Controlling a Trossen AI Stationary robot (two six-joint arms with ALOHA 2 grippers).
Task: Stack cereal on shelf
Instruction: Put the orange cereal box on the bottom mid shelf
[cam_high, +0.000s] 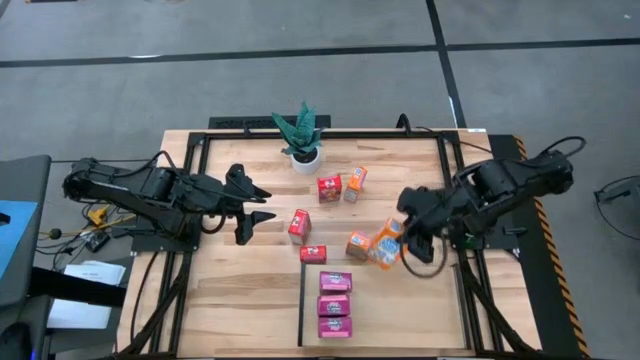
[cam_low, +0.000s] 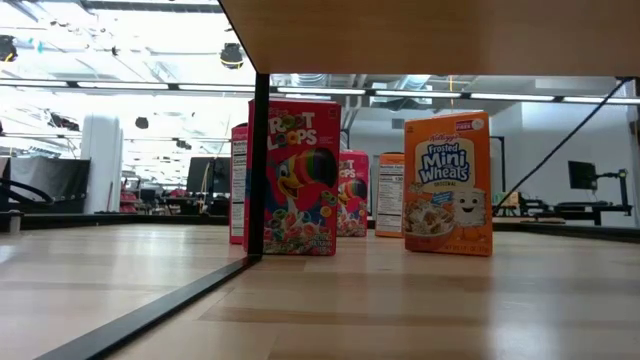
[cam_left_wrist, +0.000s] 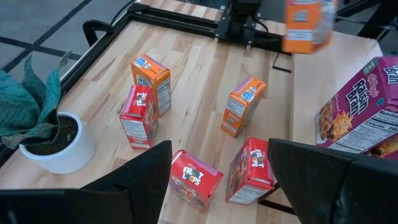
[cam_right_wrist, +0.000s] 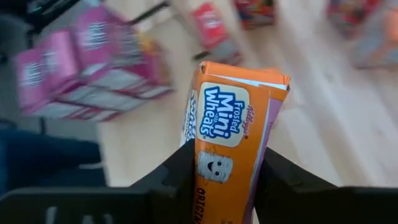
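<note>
Grey floor (cam_high: 300, 80) crossed by dark lines around the wooden table (cam_high: 230, 290). Beyond the far edge, seen low: bright ceiling lights (cam_low: 120, 90), a white pillar (cam_low: 100, 160), dim desks and monitors (cam_low: 590, 180).

Three cereal boxes (cam_high: 334, 304) are magenta-purple, the held box (cam_right_wrist: 227, 149) is orange with a blue logo, the plant pot (cam_left_wrist: 59, 144) is white.

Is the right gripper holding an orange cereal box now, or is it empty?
Holding. In the right wrist view the orange Frosted Mini Wheats box sits clamped between the right gripper's two dark fingers, lifted above the table.
</note>
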